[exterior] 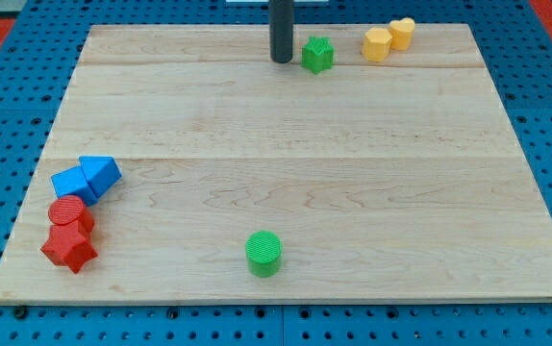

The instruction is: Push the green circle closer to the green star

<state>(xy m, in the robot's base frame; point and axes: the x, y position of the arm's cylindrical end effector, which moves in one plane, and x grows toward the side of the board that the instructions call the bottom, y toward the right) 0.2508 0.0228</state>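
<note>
Camera view shows my tip (283, 61) at the board's top, just left of the green star (317, 54), touching nothing; the green circle (263, 253) sits well apart near the bottom edge. I judge the push not begun: next I must travel below the circle and drive it upward. The rod's upper part is cut off.

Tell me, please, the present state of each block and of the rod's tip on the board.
my tip: just left of the green star, apart.
green star: near top edge.
green circle: alone, near bottom edge.
yellow blocks: touching pair, top right.
blue blocks: touching pair, left.
red blocks: touching pair, bottom left.
</note>
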